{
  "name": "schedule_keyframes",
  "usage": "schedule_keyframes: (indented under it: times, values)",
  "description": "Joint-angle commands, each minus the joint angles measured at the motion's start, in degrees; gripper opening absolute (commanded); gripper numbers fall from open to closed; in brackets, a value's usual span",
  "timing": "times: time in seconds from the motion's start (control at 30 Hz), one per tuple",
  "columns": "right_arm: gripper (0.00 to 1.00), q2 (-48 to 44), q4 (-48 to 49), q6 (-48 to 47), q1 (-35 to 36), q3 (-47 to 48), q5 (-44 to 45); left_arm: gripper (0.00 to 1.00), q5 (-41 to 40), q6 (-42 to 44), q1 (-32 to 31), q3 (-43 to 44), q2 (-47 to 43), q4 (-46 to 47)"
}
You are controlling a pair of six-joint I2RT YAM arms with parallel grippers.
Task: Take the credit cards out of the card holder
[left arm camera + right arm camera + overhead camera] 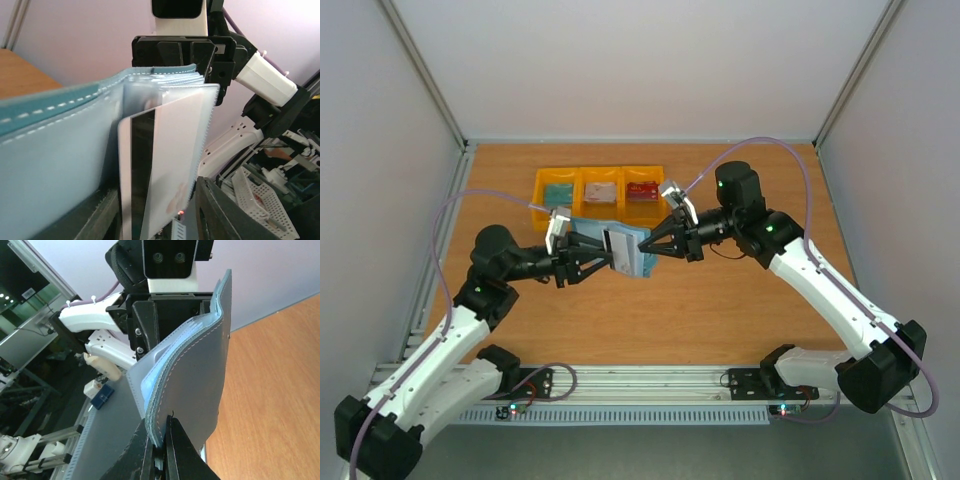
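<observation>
Credit cards [600, 192] lie in the yellow bins [535, 195] at the far side of the worktop [720, 310]: a teal one on the left, a whitish one in the middle and a red one on the right. Nearer the arms, the card holder [623, 250] hangs in the air above the worktop, between the two grippers and standing open like a book. The right gripper [162, 440] is pinched tight on the stitched edge of the holder's teal cover, which curves up and away from its fingertips. The left gripper [603, 258] meets the holder from the other side. Its jaws stand apart, with the clear plastic sleeves [200, 115] and a pale card with a dark stripe [170, 150] between them. In the left wrist view that card stands on edge and a little tilted. It sits in front of the paler blue inside of the cover, close to one finger [100, 217] and just clear of the other.
</observation>
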Motion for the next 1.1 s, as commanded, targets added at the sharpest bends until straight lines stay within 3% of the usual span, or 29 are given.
schedule_keyframes:
  times: [0.0, 0.17, 0.23, 0.57, 0.9, 0.97, 1.07]
  values:
    - [0.01, 0.5, 0.8, -1.2, 1.3, 2.1, -4.6, 0.36, 0.9, -1.5, -1.7, 1.0, 0.0, 5.1]
    - [0.01, 0.1, -0.2, -1.8, 1.3, 2.2, -4.4, 0.08, 0.8, -1.6, -1.5, 0.6, -1.8, 1.8]
    - [0.01, 0.2, -1.4, -2.7, 1.3, 2.6, -4.2, 0.01, 0.8, -1.6, -1.4, 0.7, -2.5, 0.4]
    - [0.01, -0.7, -8.2, -7.6, 0.3, 3.3, -2.9, 0.04, -0.6, 2.0, 0.3, 3.3, -5.6, -10.2]
    - [0.01, -0.7, -9.0, -7.9, 0.3, 3.7, -3.3, 0.1, -0.6, -0.3, 0.3, 3.3, -5.2, -7.1]
    - [0.01, -0.6, -9.3, -8.0, 0.4, 3.7, -3.5, 0.01, -0.5, 0.0, 0.3, 3.0, -5.3, -7.3]
    - [0.01, -0.5, -9.3, -8.2, 0.3, 3.8, -3.5, 0.0, -0.9, 0.1, 0.3, 3.4, -5.0, -8.3]
